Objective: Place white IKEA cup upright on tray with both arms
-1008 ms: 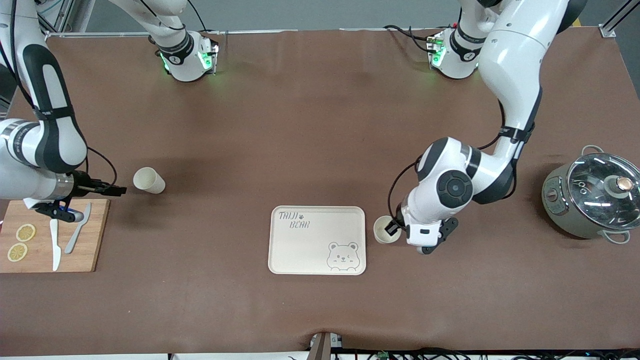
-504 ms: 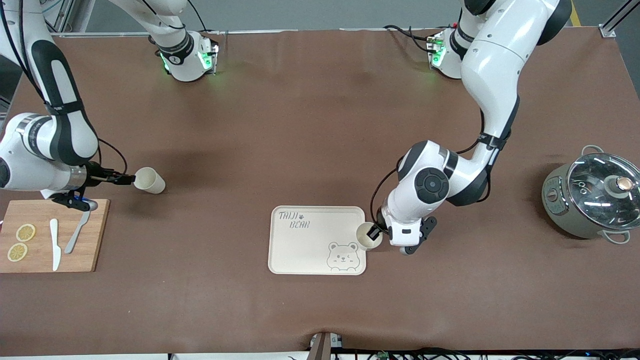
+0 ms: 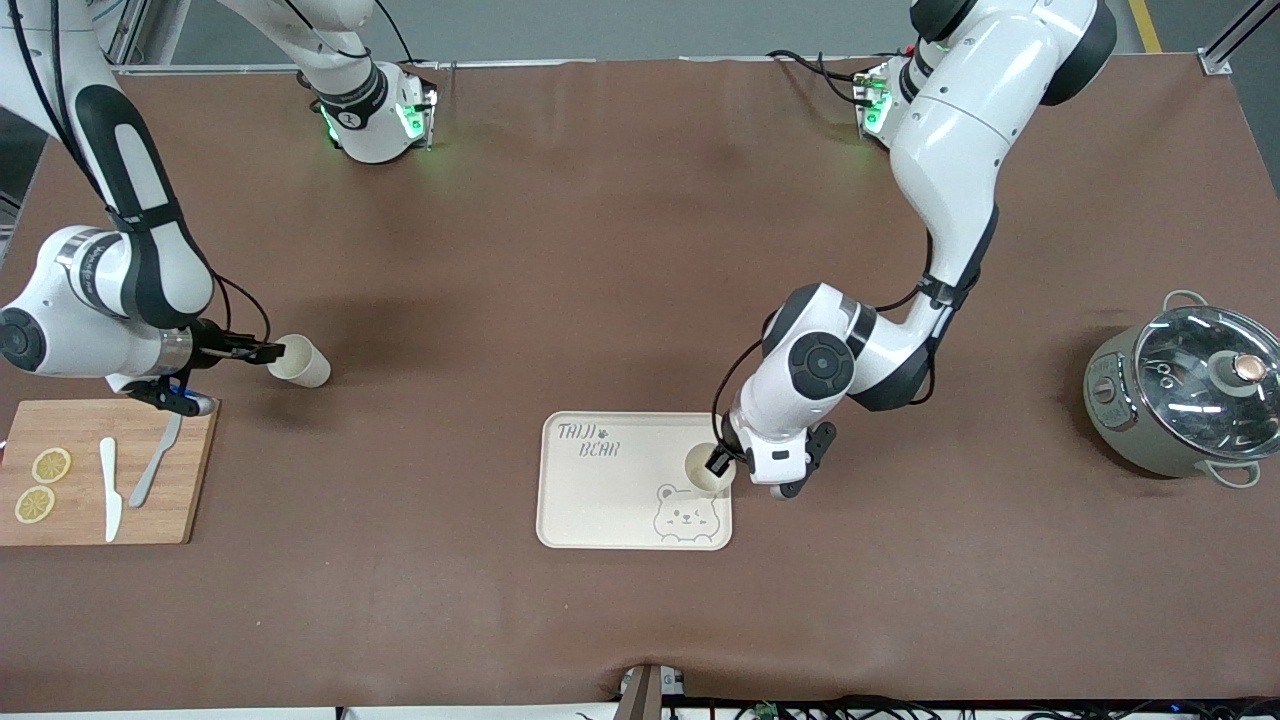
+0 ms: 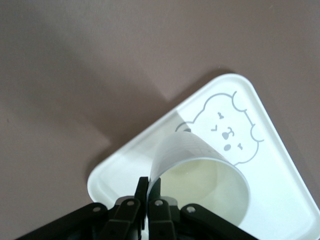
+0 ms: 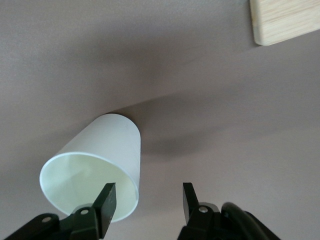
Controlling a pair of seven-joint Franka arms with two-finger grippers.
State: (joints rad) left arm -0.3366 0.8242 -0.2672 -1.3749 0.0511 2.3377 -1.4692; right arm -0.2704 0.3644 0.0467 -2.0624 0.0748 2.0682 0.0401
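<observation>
Front view: two white cups in play. One cup (image 3: 706,469) hangs upright, mouth up, over the tray (image 3: 610,500) near the edge toward the left arm's end of the table, just above the bear-face drawing (image 3: 686,514); whether its base touches the tray, cannot tell. Left gripper (image 3: 717,463) is pinched onto this cup's rim wall, one finger inside, one outside. Left wrist view confirms: black fingers (image 4: 150,192) clamped tight on the thin wall of the cup (image 4: 205,182), tray corner (image 4: 250,95) and bear face (image 4: 227,127) under it.

Second cup (image 3: 298,360) lies tipped on its side on the brown table (image 3: 600,250), toward the right arm's end, well apart from the tray, mouth pointing at the right gripper (image 3: 268,350). Right wrist view: that gripper's jaws are spread, one finger (image 5: 106,201) at the mouth rim of the lying cup (image 5: 97,167), the other finger clear of it over bare table; nothing gripped.

"TAIJI BEAR" lettering (image 3: 588,440) sits in the tray corner farther from the front camera. Wooden cutting board (image 3: 170,500) lies nearer the front camera than the lying cup, carrying two lemon slices (image 3: 42,484), a white knife (image 3: 109,488) and a grey utensil (image 3: 155,462). Lidded grey-green pot (image 3: 1185,390) stands at the left arm's end of the table.
</observation>
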